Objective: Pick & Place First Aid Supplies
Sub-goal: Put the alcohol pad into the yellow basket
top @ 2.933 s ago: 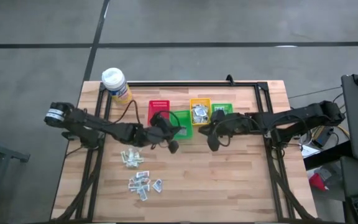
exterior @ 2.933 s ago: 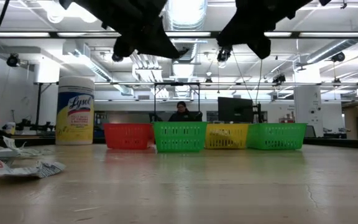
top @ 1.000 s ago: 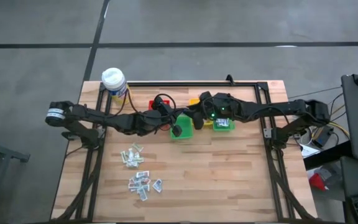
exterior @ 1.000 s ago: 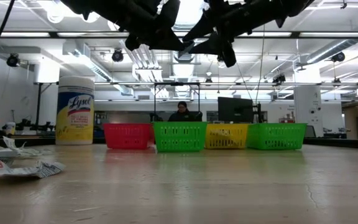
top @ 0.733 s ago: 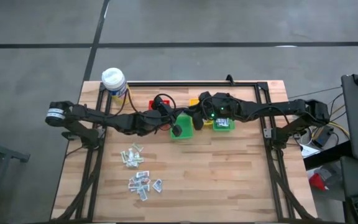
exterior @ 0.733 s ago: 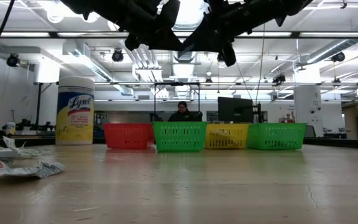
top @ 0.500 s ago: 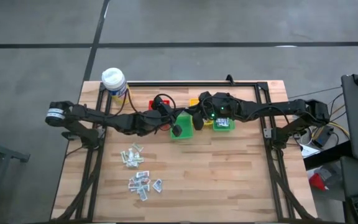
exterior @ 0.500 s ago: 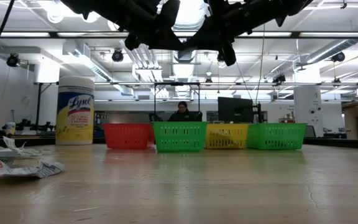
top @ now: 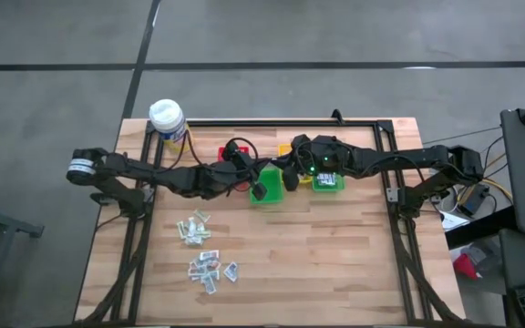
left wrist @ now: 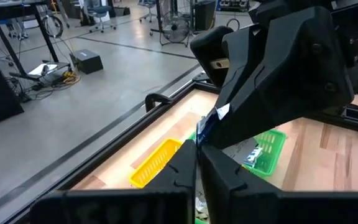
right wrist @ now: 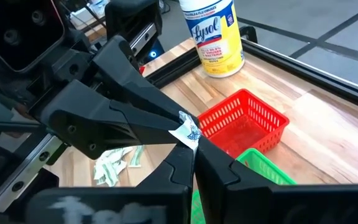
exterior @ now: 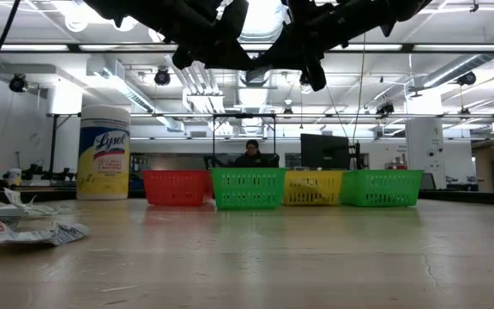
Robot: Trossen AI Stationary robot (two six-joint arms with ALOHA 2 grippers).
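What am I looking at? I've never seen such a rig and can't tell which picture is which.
It is a robot with two dark arms at a wooden table. One picture looks straight down, one looks level across the tabletop, and two come from cameras on the arms' wrists. The left gripper and right gripper meet tip to tip above the coloured bins, both pinching one small packet. More loose packets lie on the table, and a wipes tub stands at a corner.
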